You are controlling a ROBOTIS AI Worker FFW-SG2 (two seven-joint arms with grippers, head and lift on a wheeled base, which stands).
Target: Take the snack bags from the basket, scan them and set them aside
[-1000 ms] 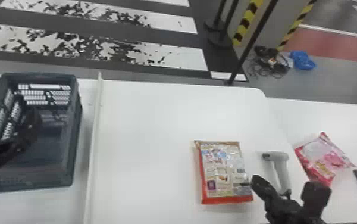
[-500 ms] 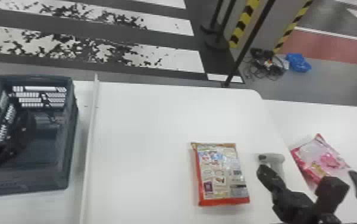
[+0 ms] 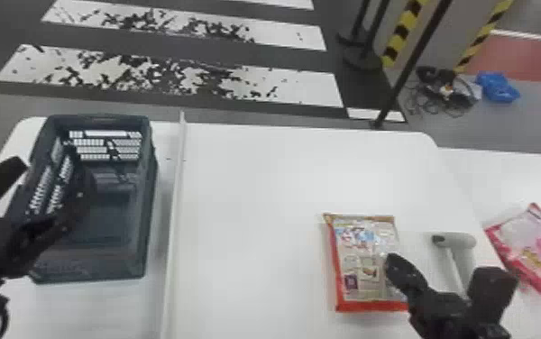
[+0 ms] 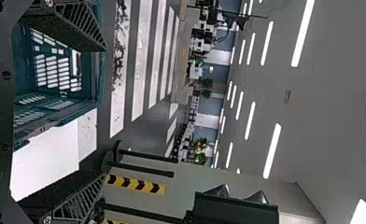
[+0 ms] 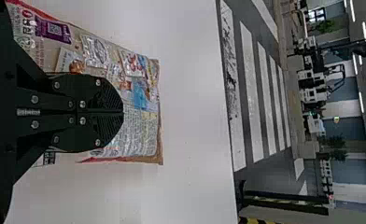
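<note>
1. Looking at a snack bag (image 3: 364,261) lying flat on the white table (image 3: 256,180), shaped like a box with four corners and showing lots of little pictures and words. Having a red edge along one side and across the near end, and a tan strip at the far end. Looking shiny and a bit crinkly.
2. Seeing a pink and red bag (image 3: 531,252) lying tilted on the next white table (image 3: 526,180), to the right. Having a see-through, shiny part and bright pink bits.
3. Finding a pale, smooth scanner (image 3: 461,241) between the two bags, with a round, fat head and a long handle partly behind the right gripper (image 3: 392,263).
4. Pressing the right gripper's flat black fingers (image 5: 99,137) tight together, with ridges near the tips. Covering part of the first bag in both views, but being hard to tell if touching it.
5. Holding the left gripper (image 3: 70,198) over the basket (image 3: 145,234) in the head view, with its black, ribbed fingers (image 4: 78,28) spread wide apart.
6. Seeing the basket sitting on the left side of the white table, made like a deep, dark blue-green box, looking hard like plastic and having rows of little holes in its walls.
7. Spotting a long, thin white strip (image 3: 176,198) running straight between the basket and the first bag.
</note>
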